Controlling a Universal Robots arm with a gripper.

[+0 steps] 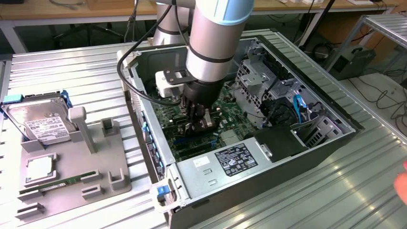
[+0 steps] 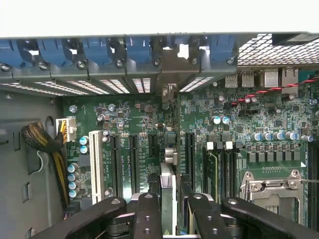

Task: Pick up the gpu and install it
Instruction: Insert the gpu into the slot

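Inside the open computer case (image 1: 267, 143) lying on the ribbed metal tabletop (image 1: 76, 76), my gripper (image 2: 169, 209) has its jaws clenched on the gpu (image 2: 168, 184), held edge-on and upright over the green motherboard (image 2: 259, 124), among its black expansion slots (image 2: 133, 164). A grey parts holder (image 1: 95, 157) near the tabletop's edge carries a hard drive (image 1: 38, 121).
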